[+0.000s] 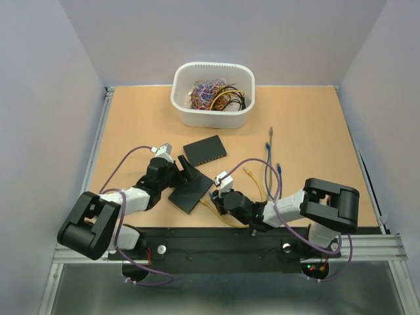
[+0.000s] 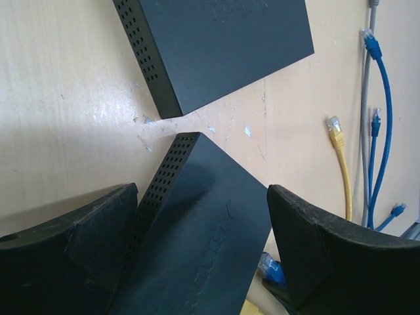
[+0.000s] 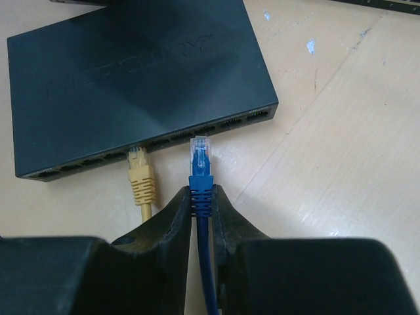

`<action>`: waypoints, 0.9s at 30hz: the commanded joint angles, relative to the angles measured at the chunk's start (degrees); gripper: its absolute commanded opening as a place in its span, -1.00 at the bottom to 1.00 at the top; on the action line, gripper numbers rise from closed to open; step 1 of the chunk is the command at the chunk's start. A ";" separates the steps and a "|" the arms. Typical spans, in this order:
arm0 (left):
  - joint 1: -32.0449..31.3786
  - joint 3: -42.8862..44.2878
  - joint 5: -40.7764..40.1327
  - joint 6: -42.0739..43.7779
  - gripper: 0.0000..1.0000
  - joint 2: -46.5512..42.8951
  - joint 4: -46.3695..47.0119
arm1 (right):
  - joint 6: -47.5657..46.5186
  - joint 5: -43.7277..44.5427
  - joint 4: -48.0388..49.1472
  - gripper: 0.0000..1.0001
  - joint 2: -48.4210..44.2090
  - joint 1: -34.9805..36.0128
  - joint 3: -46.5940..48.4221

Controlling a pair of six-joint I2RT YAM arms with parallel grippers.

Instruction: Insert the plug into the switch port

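Observation:
A black switch (image 1: 189, 195) lies at the near middle of the table. My left gripper (image 2: 200, 197) stands wide astride its far end, with one finger (image 2: 98, 230) against the perforated side and the other at the opposite edge. My right gripper (image 3: 202, 193) is shut on the boot of a blue plug (image 3: 200, 161). The plug's clear tip points at the row of ports (image 3: 197, 128) and stops a short gap in front of it. A yellow plug (image 3: 140, 177) sits in a port just to the left. From above, my right gripper (image 1: 215, 197) is at the switch's near right side.
A second black switch (image 1: 204, 150) lies just beyond the first. A white bin (image 1: 213, 95) of tangled cables stands at the back. Loose blue, grey and yellow cables (image 1: 270, 164) trail on the table to the right of my right gripper.

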 commanded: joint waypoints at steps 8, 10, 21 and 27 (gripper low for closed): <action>-0.40 -3.24 1.76 -0.75 0.82 0.58 2.10 | -0.31 0.70 4.74 -0.99 3.56 0.52 3.74; -0.49 -3.33 1.76 -0.83 0.82 0.49 2.19 | -0.22 1.23 4.74 -0.99 3.65 0.52 3.66; -0.75 -3.41 1.50 -0.75 0.79 0.84 2.28 | 0.57 5.36 4.66 -0.99 3.21 0.52 3.65; -0.93 -3.41 1.50 -0.66 0.78 1.02 2.28 | 0.31 4.93 4.22 -0.99 4.62 0.52 5.15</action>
